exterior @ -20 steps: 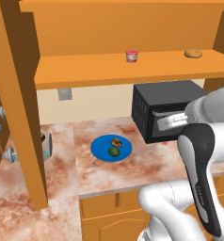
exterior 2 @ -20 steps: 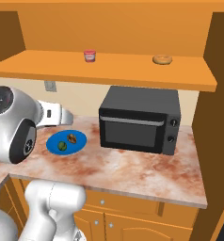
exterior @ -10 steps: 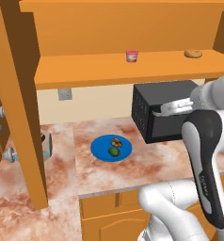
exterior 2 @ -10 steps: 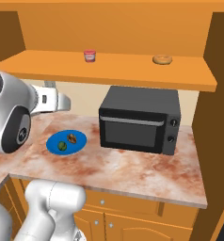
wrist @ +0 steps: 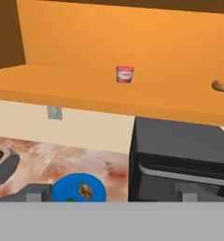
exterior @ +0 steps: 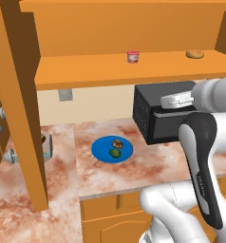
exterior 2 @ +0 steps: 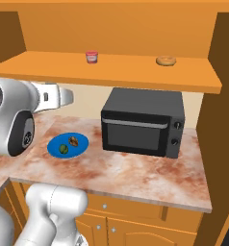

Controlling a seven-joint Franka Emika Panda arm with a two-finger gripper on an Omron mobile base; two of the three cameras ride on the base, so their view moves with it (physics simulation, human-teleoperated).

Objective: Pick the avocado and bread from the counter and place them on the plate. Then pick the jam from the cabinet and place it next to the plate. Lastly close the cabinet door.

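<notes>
Two small things, the avocado point(exterior: 115, 153) and the bread point(exterior: 117, 143), lie on the blue plate point(exterior: 101, 150) on the worktop point(exterior: 148, 166), left of the black microwave point(exterior: 167, 116). The jam point(exterior: 133, 56) stands on the cabinet point(exterior: 134, 28) shelf, well away from a tan roll point(exterior: 195, 54). The tool point(wrist: 111, 193) hangs with its fingers point(wrist: 36, 192) wide apart, holding nothing.

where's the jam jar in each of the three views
Left base view: jam on the cabinet shelf, top centre-right.
Right base view: jam on the shelf, upper left of centre.
Hand view: jam on the shelf, upper centre.
Shared landmark: black microwave, below it to the right.
</notes>
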